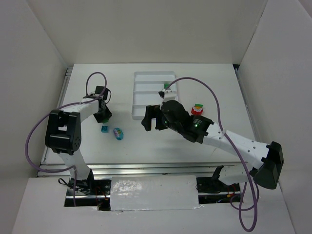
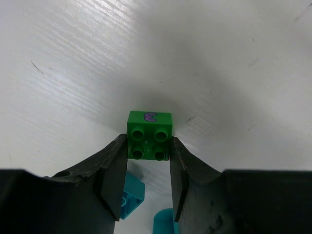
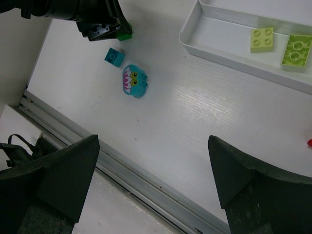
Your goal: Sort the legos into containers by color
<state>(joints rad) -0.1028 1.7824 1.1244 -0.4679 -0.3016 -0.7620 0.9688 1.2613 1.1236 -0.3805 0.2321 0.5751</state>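
The left end effector (image 2: 148,146) pinches the green brick (image 2: 149,134) at the bench (image 2: 73,58), well left of the tray (image 1: 136,97). It should lift straight up before crossing, clear of the teal brick (image 2: 130,196). The right end effector (image 3: 153,180) gapes wide and empty.

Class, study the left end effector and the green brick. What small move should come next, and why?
Probably a short lift straight up: the left end effector is shut on the green brick, which looks to rest on the table, left of the white tray.
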